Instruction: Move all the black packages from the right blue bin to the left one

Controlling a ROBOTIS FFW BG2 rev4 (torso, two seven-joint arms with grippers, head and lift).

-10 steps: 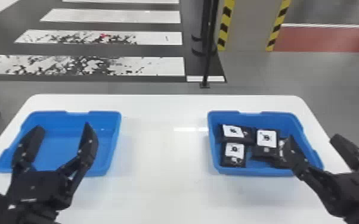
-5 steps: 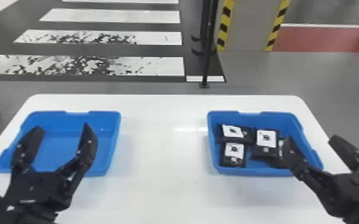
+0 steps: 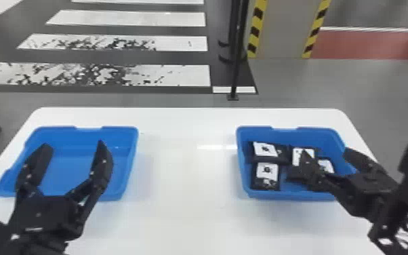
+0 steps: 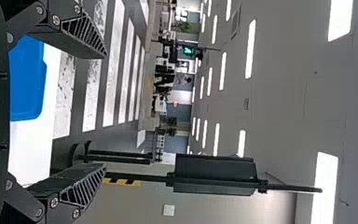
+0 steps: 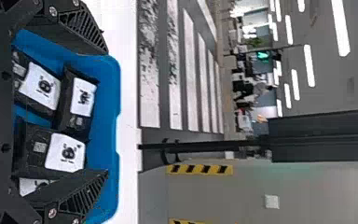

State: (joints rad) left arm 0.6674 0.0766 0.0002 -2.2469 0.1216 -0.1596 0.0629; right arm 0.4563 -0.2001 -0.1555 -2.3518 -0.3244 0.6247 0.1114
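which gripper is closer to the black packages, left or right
Right. The right gripper is by the right blue bin, its open fingers near the black packages inside. The left gripper is across the table, at the left blue bin.

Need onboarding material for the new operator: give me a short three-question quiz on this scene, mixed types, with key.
1. Multiple choice: where are the black packages?
A) in the left bin
B) in the right bin
C) split between both bins

2. True or false: the left tool is open, with no package between its fingers.

3. Fill in the colour: both bins stand on a ____ table.

Key: 1 B; 2 true; 3 white.
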